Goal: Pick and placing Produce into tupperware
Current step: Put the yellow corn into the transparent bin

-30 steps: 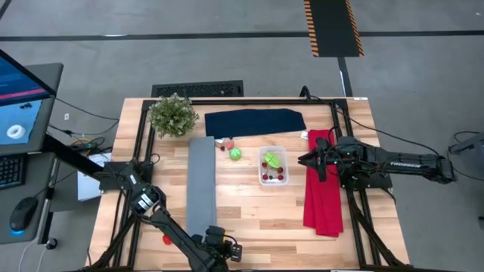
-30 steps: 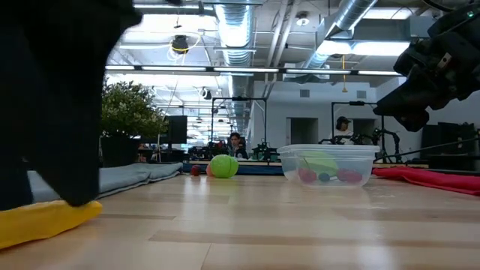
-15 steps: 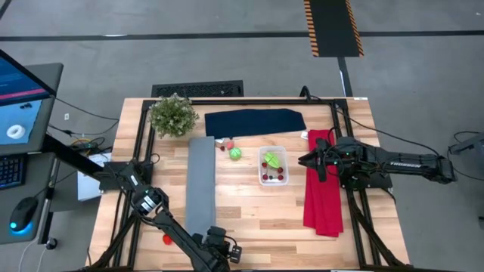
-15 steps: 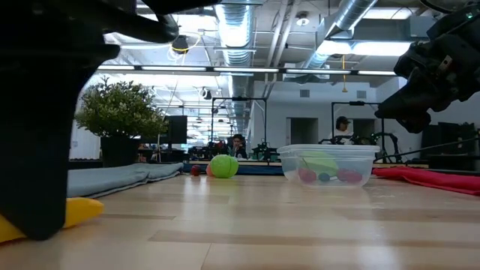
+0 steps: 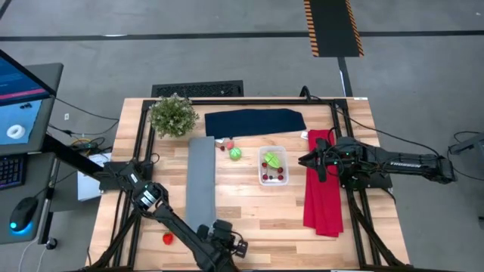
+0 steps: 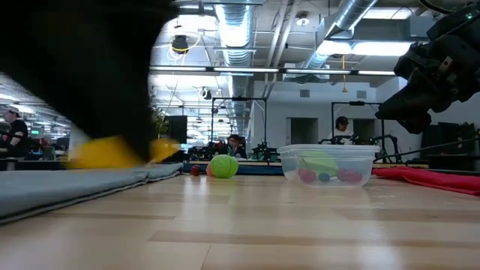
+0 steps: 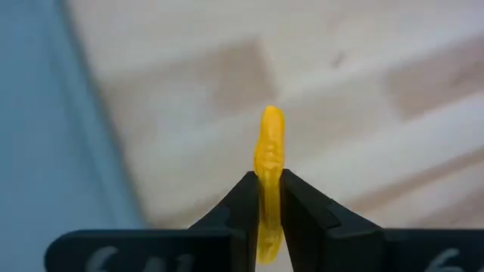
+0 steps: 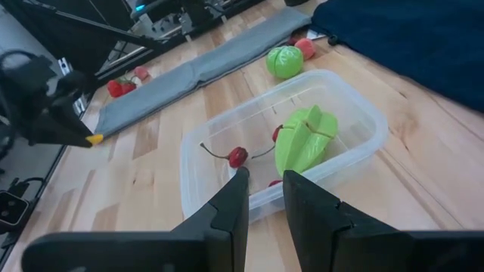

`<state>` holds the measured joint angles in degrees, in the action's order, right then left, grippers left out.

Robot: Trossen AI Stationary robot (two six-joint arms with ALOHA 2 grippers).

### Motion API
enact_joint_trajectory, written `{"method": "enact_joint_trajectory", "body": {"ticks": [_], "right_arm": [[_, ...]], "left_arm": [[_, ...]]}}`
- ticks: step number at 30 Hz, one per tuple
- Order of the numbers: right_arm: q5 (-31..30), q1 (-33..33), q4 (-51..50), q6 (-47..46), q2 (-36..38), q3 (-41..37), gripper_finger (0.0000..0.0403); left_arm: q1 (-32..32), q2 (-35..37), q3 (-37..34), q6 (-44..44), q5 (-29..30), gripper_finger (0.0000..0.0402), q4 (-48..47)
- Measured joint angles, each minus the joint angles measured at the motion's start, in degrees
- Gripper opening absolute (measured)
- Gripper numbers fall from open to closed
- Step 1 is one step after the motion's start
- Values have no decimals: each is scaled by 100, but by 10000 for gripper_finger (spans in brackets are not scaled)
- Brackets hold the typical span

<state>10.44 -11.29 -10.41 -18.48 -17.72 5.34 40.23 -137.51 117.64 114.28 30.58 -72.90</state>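
My left gripper (image 5: 227, 248) is near the table's near edge, right of the grey cloth, shut on the yellow produce piece (image 7: 270, 143). In the low view that piece (image 6: 112, 152) shows blurred above the grey cloth. The clear tupperware (image 5: 273, 166) sits right of centre with a lime-green piece (image 8: 302, 140) and cherries (image 8: 238, 156) inside. A green ball (image 5: 236, 153) and small red pieces lie to its left. A red strawberry (image 5: 168, 239) rests near the near edge. My right gripper (image 5: 306, 160) hovers open just right of the tupperware. My left gripper pinches the yellow piece across its narrow width (image 7: 266, 185) between the two fingertips. One end of the piece sticks out beyond the fingertips. The fingers point down toward the table. The piece is lifted clear of the wood.
A grey cloth strip (image 5: 200, 185) runs near to far left of centre. A navy cloth (image 5: 255, 121) lies at the far side, and a red cloth (image 5: 321, 193) along the right. A bushy potted plant (image 5: 173, 115) stands at the far left. Bare wood lies between grey cloth and tupperware.
My left gripper has risen from the table near the near edge and shifted slightly toward the right. The yellow piece lay on the wood before and is now lifted clear in the gripper. The right arm has kept still.
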Motion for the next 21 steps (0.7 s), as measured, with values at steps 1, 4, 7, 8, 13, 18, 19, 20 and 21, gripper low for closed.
{"method": "enact_joint_trajectory", "body": {"ticks": [1,4,7,8,13,18,19,20,21], "right_arm": [[0,0,0,0,0,0,107],[0,0,-1,0,0,0,107],[0,0,-2,0,0,0,107],[0,0,-2,0,0,0,107],[0,0,-2,0,0,0,107],[0,0,-2,0,0,0,107],[0,0,-2,0,0,0,107],[0,0,-2,0,0,0,107],[0,0,-2,0,0,0,107]], "left_arm": [[-60,50,0,-144,156,35,27],[-264,253,0,-686,580,34,99],[-522,452,1,-1488,729,34,324],[-617,504,1,-1844,727,34,429],[-1107,720,1,-3573,764,33,1174],[-1653,815,3,-5116,574,33,1852],[-1754,815,3,-5368,538,33,2003],[-1853,815,3,-5589,495,33,2125],[-1955,815,3,-5799,439,33,2235]]}}
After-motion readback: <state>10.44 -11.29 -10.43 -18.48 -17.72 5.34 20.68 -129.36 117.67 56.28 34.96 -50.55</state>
